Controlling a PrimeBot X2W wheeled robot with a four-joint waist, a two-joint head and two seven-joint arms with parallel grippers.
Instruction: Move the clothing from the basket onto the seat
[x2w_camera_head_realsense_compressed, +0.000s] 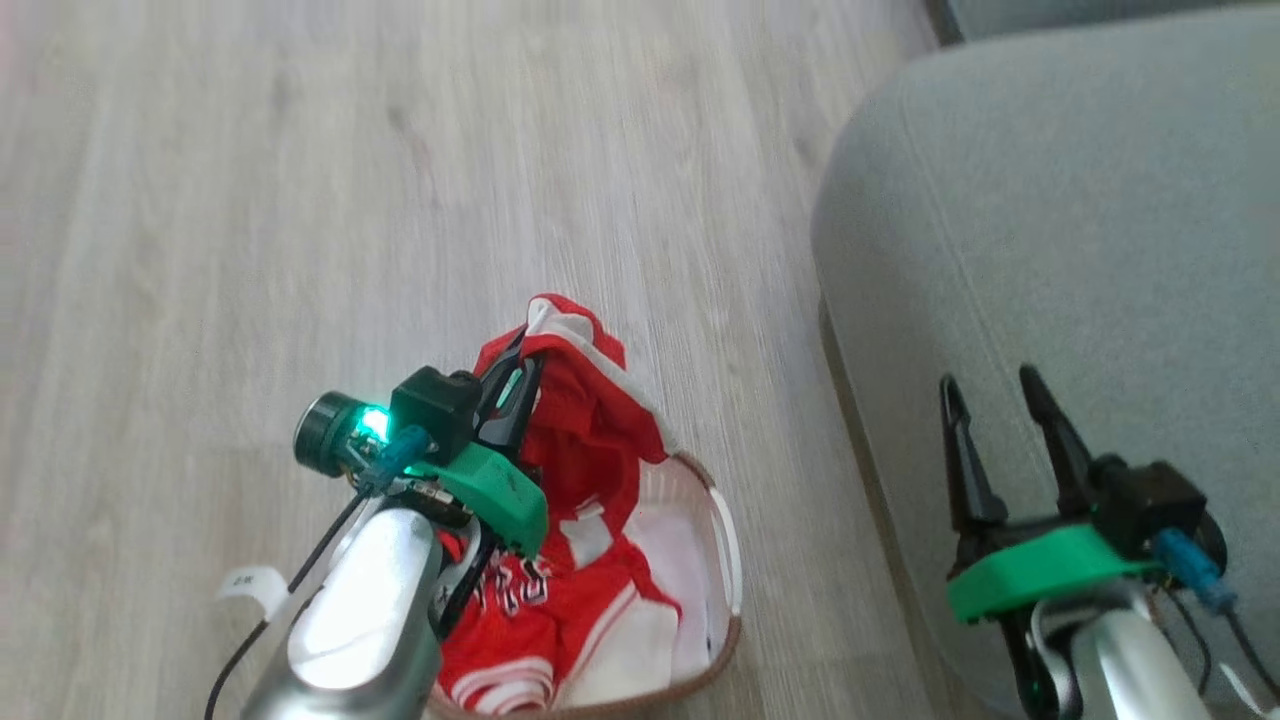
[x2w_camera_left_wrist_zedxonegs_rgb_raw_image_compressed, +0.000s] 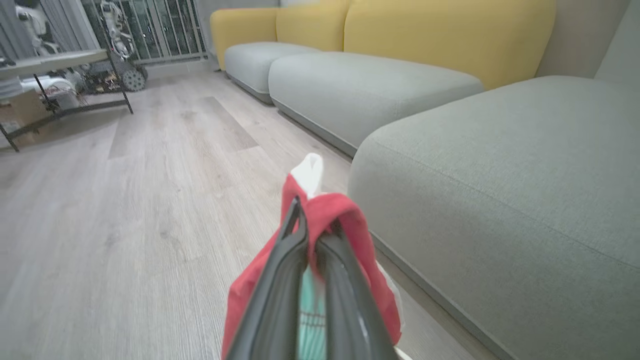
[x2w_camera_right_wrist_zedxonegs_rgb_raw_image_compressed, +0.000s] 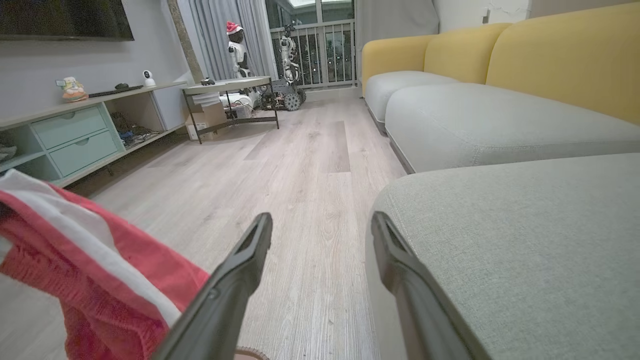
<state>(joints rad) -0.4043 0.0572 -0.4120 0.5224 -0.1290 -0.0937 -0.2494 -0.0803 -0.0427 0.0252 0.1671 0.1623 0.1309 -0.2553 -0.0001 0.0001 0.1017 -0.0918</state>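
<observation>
The red clothing (x2w_camera_head_realsense_compressed: 590, 440) with white trim rises out of the white basket (x2w_camera_head_realsense_compressed: 725, 560) on the floor, its lower part still lying inside. My left gripper (x2w_camera_head_realsense_compressed: 518, 352) is shut on the top fold of the clothing (x2w_camera_left_wrist_zedxonegs_rgb_raw_image_compressed: 345, 212), holding it up above the basket. The grey-green seat (x2w_camera_head_realsense_compressed: 1080, 230) lies to the right of the basket. My right gripper (x2w_camera_head_realsense_compressed: 990, 385) hovers open over the seat's front edge with nothing between its fingers. In the right wrist view the clothing (x2w_camera_right_wrist_zedxonegs_rgb_raw_image_compressed: 95, 270) hangs at the lower left, beside the open gripper (x2w_camera_right_wrist_zedxonegs_rgb_raw_image_compressed: 320, 222) and the seat (x2w_camera_right_wrist_zedxonegs_rgb_raw_image_compressed: 525, 240).
Pale wood floor (x2w_camera_head_realsense_compressed: 350, 180) stretches left of and beyond the basket. More grey cushions with yellow backs (x2w_camera_left_wrist_zedxonegs_rgb_raw_image_compressed: 450, 35) run along the wall. A low metal-framed table (x2w_camera_right_wrist_zedxonegs_rgb_raw_image_compressed: 230, 100) and a shelf unit with drawers (x2w_camera_right_wrist_zedxonegs_rgb_raw_image_compressed: 75, 135) stand far across the room.
</observation>
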